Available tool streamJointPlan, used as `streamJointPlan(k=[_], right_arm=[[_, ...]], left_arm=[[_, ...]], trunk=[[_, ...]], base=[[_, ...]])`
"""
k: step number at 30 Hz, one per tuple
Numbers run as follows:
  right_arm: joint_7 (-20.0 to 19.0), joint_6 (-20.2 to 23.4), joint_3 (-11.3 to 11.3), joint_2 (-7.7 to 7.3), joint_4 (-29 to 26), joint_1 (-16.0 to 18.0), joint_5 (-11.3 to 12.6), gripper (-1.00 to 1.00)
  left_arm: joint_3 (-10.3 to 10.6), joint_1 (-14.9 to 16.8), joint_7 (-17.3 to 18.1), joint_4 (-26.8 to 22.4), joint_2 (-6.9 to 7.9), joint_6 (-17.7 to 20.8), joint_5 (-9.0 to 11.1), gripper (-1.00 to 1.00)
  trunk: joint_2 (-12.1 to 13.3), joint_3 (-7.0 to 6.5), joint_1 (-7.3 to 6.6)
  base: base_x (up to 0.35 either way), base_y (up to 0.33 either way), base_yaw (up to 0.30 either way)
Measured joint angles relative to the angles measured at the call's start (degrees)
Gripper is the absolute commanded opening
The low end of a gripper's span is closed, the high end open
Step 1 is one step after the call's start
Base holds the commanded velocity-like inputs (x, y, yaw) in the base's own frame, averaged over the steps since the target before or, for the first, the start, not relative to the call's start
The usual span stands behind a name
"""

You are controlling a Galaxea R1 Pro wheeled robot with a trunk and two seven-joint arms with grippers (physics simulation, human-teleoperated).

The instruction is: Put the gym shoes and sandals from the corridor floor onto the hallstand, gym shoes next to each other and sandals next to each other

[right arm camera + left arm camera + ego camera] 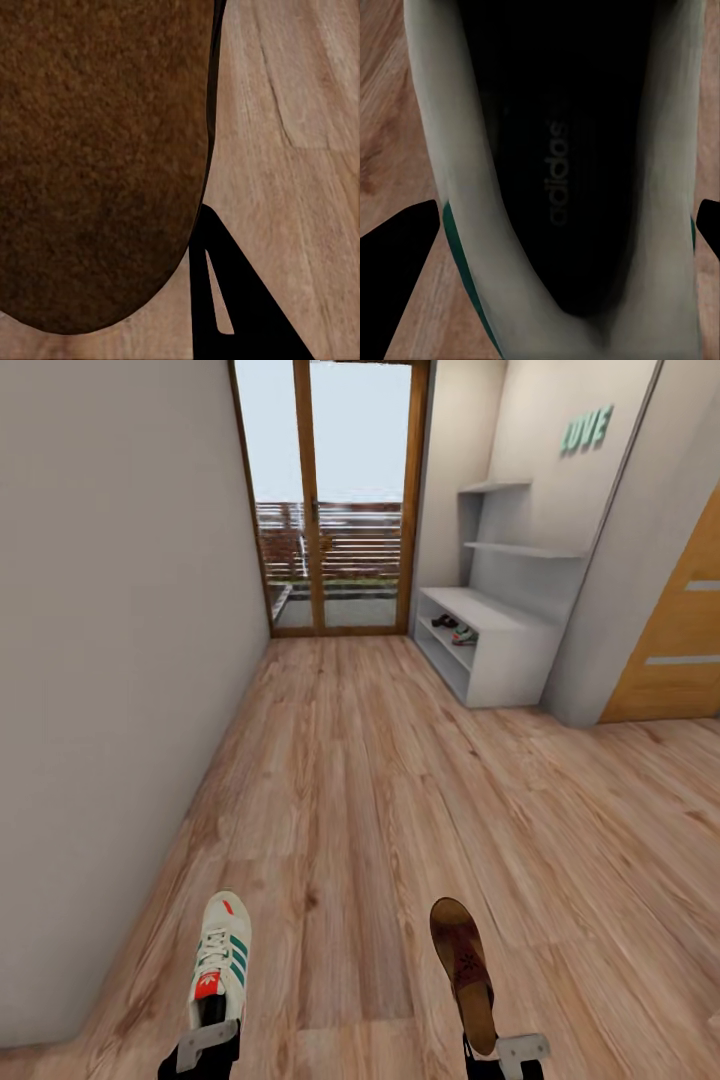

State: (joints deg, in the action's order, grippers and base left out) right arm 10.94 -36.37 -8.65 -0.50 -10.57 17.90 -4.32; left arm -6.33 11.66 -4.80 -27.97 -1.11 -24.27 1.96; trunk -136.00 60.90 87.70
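A white gym shoe (222,958) with green stripes hangs over the corridor floor (370,790), heel held in my left gripper (207,1048), which is shut on it. The left wrist view looks into its black lining (562,150), with dark fingers (397,262) on both sides. My right gripper (500,1054) is shut on the heel end of a brown sandal (463,968). In the right wrist view its footbed (97,150) hides one finger, and the other finger (232,300) shows beside it. The hallstand (505,650) stands far ahead on the right. The shelf just under its bench top holds a second gym shoe (464,636) and a dark sandal (444,622).
A grey wall (110,660) runs close along my left. A glass door (335,500) with a wooden frame closes the corridor's far end. A wooden door (680,650) stands to the right of the hallstand. Open plank floor stretches between me and the rack.
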Motion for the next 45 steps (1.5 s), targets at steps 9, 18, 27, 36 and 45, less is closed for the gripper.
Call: streamJointPlan(k=[9, 18, 27, 36, 45], right_arm=[[0.03, 0.0, 0.0, -0.01, 0.0, 0.0, 0.0, -1.0], [0.0, 0.0, 0.0, -0.01, 0.0, 0.0, 0.0, -1.0], [0.03, 0.0, 0.0, -0.01, 0.0, 0.0, 0.0, -1.0], [0.01, 0.0, 0.0, 0.0, 0.0, 0.0, 0.0, -1.0], [0.01, 0.0, 0.0, 0.0, 0.0, 0.0, 0.0, -1.0]], left_arm=[[0.06, 0.0, 0.0, 0.0, 0.0, 0.0, 0.01, -1.0], [0.09, 0.0, 0.0, 0.0, -0.02, -0.01, 0.01, -1.0], [0.13, 0.0, 0.0, 0.0, 0.0, -0.02, 0.03, -1.0], [0.17, 0.0, 0.0, 0.0, 0.0, -0.07, 0.03, -1.0], [0.18, 0.0, 0.0, 0.0, 0.0, -0.06, -0.01, -1.0]], trunk=[[0.0, 0.0, 0.0], [0.0, 0.0, 0.0], [0.0, 0.0, 0.0], [0.0, 0.0, 0.0], [0.0, 0.0, 0.0]], base=[[0.34, 0.0, 0.0], [0.34, 0.0, 0.0], [0.34, 0.0, 0.0], [0.34, 0.0, 0.0], [0.34, 0.0, 0.0]])
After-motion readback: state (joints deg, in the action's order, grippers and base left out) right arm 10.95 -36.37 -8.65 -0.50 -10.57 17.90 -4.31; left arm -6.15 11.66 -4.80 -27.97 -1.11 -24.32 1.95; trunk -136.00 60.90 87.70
